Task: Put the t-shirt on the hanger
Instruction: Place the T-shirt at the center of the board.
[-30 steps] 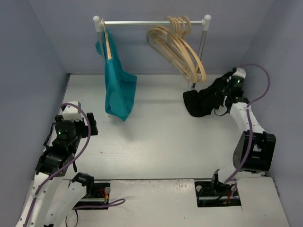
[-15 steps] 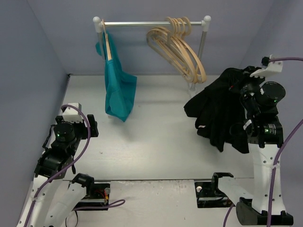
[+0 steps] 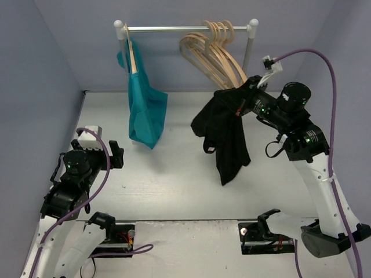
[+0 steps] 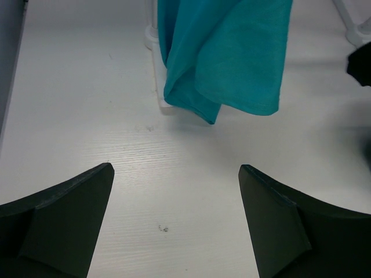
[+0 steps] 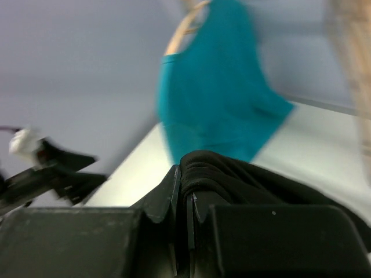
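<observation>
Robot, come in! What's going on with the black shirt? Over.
Right gripper shut on t-shirt, dangling near hangers. Left gripper open, empty. Nothing in the way.

No readable text, labels, brands, numbers or signs in any view

The black t-shirt [image 3: 223,136] hangs bunched and limp just right of centre frame, its top edge pinched in the right hand [image 3: 239,99]. The pale wooden hangers [image 3: 215,55] hang clustered on the rail [image 3: 168,27], upper centre-right, just above the shirt's top.
</observation>
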Robot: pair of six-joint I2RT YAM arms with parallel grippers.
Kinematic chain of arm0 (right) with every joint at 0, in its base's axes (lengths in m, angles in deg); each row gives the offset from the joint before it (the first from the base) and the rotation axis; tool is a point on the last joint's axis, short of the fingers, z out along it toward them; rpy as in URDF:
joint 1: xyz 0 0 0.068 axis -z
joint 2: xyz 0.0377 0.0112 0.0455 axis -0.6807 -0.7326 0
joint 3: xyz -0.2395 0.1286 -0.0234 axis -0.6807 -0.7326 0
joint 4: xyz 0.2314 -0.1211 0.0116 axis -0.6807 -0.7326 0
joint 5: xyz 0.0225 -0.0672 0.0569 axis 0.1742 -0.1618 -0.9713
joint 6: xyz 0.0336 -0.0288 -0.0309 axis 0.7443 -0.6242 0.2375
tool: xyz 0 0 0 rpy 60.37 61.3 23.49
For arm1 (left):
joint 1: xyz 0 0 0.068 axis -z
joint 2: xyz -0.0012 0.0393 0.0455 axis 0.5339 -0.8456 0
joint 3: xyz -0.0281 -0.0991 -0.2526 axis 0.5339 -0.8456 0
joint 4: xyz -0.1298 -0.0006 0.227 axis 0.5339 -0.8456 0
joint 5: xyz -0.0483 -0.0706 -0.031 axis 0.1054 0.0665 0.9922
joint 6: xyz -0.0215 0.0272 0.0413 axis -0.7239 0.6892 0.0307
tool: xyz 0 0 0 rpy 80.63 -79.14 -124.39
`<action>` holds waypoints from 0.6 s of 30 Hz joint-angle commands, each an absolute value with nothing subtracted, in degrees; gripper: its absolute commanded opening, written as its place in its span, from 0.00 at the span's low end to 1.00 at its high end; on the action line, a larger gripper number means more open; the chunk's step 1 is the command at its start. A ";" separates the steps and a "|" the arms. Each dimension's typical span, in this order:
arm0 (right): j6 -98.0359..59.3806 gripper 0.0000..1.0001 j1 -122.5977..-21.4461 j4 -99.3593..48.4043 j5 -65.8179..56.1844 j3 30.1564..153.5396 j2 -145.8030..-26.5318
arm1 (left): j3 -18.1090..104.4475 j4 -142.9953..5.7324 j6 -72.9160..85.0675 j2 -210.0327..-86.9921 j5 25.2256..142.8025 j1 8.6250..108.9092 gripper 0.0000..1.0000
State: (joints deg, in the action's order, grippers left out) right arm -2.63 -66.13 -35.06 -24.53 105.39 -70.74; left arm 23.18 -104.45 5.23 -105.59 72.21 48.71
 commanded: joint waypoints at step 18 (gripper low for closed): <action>10.13 0.00 -79.85 -15.21 -8.37 96.37 -74.03 | 39.50 -108.35 3.53 -109.73 89.72 48.93 0.85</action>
State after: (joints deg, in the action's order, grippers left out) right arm 5.64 -79.03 -22.13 -15.25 105.61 -74.74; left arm 40.08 -108.87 4.97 -106.52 83.55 48.71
